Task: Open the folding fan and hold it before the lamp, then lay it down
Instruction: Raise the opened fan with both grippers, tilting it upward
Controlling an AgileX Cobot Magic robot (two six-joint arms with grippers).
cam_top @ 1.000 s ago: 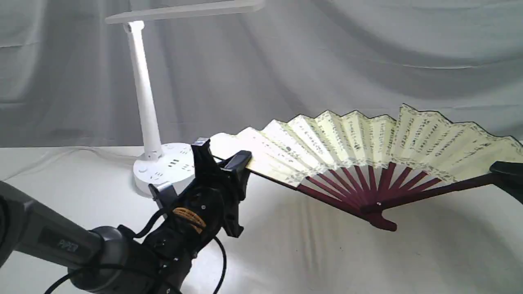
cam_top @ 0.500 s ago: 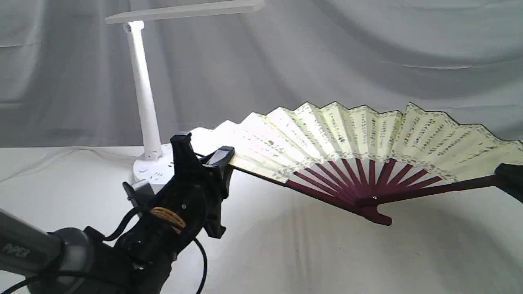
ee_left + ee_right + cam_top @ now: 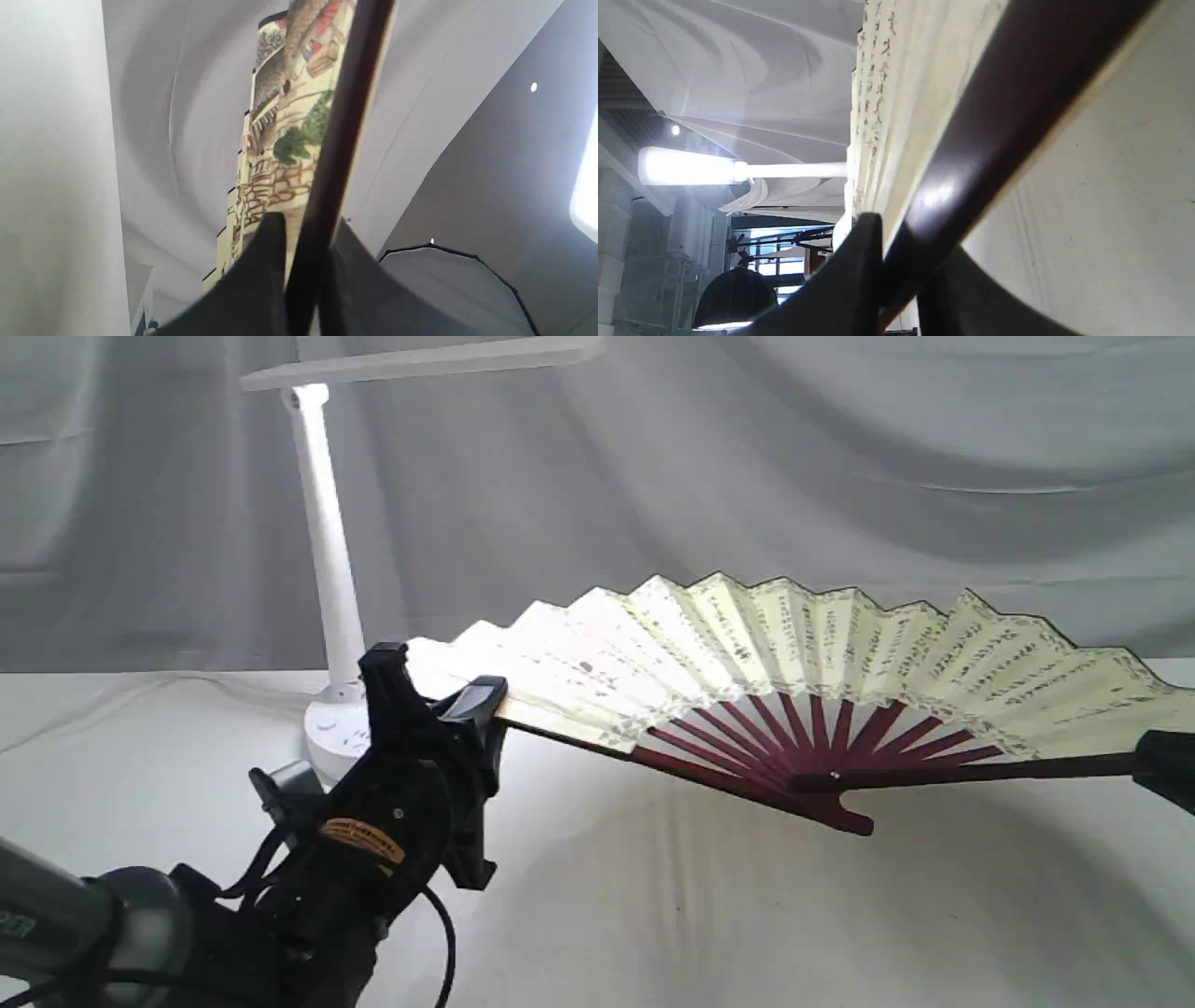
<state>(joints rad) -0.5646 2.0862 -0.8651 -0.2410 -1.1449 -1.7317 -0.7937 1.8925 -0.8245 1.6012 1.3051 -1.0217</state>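
Grey backdrop cloth (image 3: 840, 448) hangs across the far side, white table cover (image 3: 653, 915) below it. Folding fan (image 3: 794, 644) is spread fully open and held off the table, slung between both arms: it spans from just in front of the lamp base at left out to the right edge of the exterior view. Pivot points down and near, pleated leaf fans up and away, calligraphy side faces the exterior camera. The left wrist view shows the other face, a painted landscape with green trees and stonework. Lamp (image 3: 327, 551) stands far left, stem upright, bar head out over the left end of the leaf; its base is partly hidden behind the left arm and the fan tip. In the right wrist view the head (image 3: 686, 165) glows bright. Left gripper (image 3: 434, 677) is clamped on the fan's left outer rib near the leaf end, dark rib pinched between both fingers (image 3: 261, 270). Right gripper (image 3: 1167, 761) is mostly cut off at the right edge of the exterior view; its wrist view shows it pinched on the right outer rib (image 3: 994, 116).
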